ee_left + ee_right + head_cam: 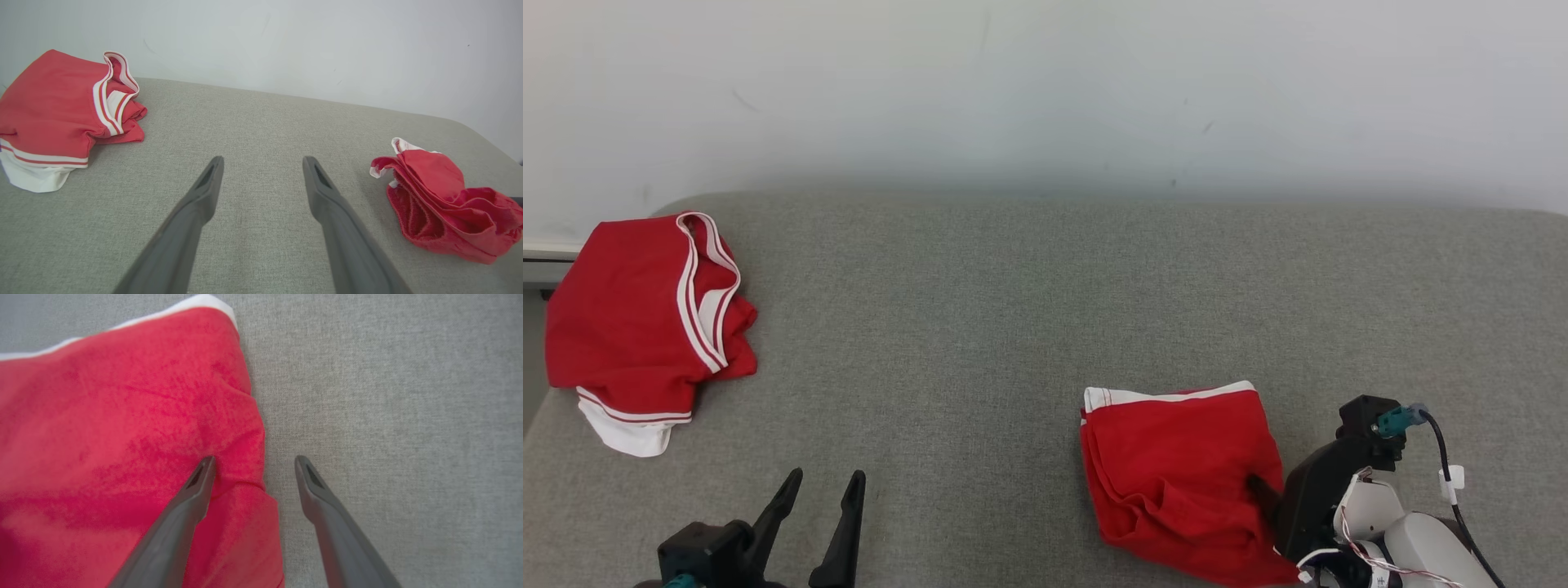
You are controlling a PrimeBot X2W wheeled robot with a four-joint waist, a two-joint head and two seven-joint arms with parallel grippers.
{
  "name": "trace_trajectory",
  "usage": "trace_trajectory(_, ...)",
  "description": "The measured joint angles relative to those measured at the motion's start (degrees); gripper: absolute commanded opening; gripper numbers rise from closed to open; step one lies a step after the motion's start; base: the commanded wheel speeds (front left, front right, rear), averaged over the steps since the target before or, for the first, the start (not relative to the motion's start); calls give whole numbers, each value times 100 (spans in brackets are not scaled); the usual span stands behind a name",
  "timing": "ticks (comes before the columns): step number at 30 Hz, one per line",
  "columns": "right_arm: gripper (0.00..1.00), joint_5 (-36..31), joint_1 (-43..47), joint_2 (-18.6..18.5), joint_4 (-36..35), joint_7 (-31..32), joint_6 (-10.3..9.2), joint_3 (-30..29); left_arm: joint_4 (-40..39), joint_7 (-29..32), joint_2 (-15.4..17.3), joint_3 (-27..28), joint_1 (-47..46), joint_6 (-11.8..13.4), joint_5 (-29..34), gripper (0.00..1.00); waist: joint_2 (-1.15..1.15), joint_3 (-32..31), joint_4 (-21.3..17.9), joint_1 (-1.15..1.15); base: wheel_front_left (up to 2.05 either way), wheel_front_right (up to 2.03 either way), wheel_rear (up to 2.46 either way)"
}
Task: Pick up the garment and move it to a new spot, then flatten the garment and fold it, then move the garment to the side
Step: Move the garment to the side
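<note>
A red garment (1176, 465) with a white band along its far edge lies folded at the near right of the grey padded surface (1013, 327). My right gripper (253, 461) stands open over the garment's right edge. One finger (196, 490) rests on the red cloth and the other (314, 494) is over bare grey fabric, so nothing is clamped. In the left wrist view the same garment (441, 204) shows as a rumpled stack at the right. My left gripper (825, 475) is open at the near left, above bare surface, with nothing between its fingers.
A second red garment (637, 310) with white stripes lies bunched at the far left, hanging slightly over the surface's left edge. A white wall (1045, 82) runs behind the surface. Grey fabric stretches between the two garments.
</note>
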Motion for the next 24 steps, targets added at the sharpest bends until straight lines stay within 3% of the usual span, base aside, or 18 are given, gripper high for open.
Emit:
trace_trajectory(4,100,274,-131,92,229,8,8,-136,24,0,-2,0,-8,0,0,100,0,11,29,0,0,0,0)
trace_trajectory(5,95,358,-168,116,289,9,19,-187,29,0,-2,0,-10,0,0,100,0,12,35,0,0,0,0)
trace_trajectory(7,36,506,-230,153,414,33,20,-269,38,0,-4,-4,-16,0,1,100,0,12,47,0,0,0,0)
trace_trajectory(8,25,538,-242,156,477,52,20,-289,40,0,-7,-9,-21,-1,1,100,0,11,53,0,0,0,0)
trace_trajectory(9,5,541,-241,155,538,51,20,-299,42,0,-9,-13,-26,-1,1,100,0,10,60,0,0,0,0)
trace_trajectory(10,0,541,-241,154,601,51,22,-310,44,0,-13,-18,-32,-2,1,100,0,9,66,0,0,0,0)
trace_trajectory(17,0,563,-351,107,689,49,183,-255,54,0,-16,-13,-40,-2,1,100,0,-10,90,-1,0,0,0)
trace_trajectory(24,0,18,-819,-424,428,-145,271,-46,62,-1,-16,-14,-38,-2,1,100,0,-37,68,-1,0,0,0)
